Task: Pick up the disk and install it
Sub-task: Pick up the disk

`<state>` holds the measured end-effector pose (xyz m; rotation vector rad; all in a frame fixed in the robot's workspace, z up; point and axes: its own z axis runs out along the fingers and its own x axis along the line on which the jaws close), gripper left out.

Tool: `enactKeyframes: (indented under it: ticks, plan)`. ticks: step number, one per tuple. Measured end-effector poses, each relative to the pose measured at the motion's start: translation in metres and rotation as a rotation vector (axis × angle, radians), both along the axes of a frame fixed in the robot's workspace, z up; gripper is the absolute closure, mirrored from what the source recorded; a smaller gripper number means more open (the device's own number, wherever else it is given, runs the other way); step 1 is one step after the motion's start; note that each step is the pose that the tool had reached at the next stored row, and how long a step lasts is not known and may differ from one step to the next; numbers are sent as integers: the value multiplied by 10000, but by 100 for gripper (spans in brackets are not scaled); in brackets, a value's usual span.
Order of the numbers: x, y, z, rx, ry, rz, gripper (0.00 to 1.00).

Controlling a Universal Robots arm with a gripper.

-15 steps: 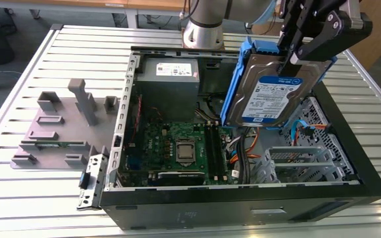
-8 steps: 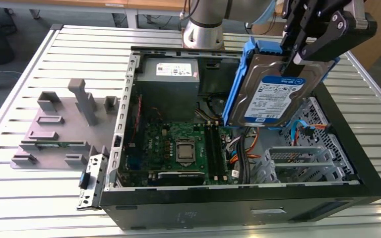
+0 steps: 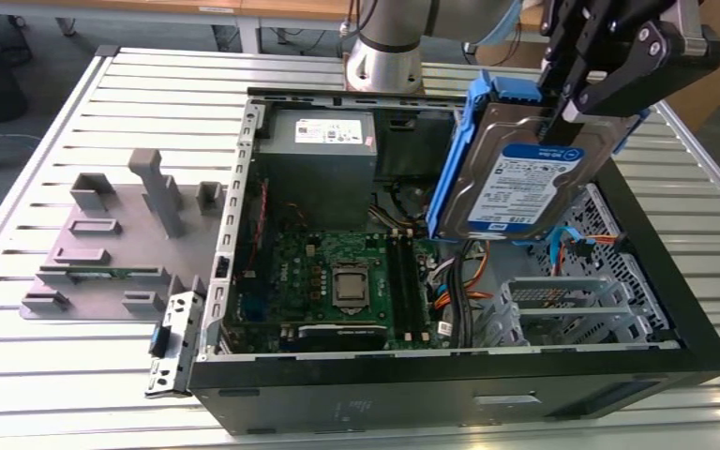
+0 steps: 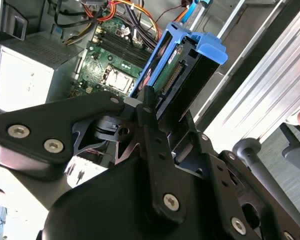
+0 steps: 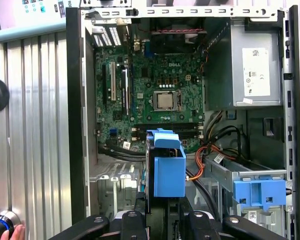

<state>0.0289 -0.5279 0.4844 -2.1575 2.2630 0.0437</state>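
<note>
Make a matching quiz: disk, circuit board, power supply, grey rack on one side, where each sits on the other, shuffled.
1 disk
2 circuit board
3 power supply
4 grey rack

A on the table beside the case
B in a corner of the case
C clamped in the gripper
D flat on the case floor

Pairs: 1-C, 2-D, 3-B, 4-A

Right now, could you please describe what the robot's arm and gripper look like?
The arm is a silvery-grey cylindrical tube. The gripper is matte black, built of flat linkage plates joined by silver screws.
</note>
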Motion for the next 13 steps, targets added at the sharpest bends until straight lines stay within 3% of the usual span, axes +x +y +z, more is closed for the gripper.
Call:
enactKeyframes:
  ticks: [13]
  plan:
    - [80,0,0,0,1,0,65]
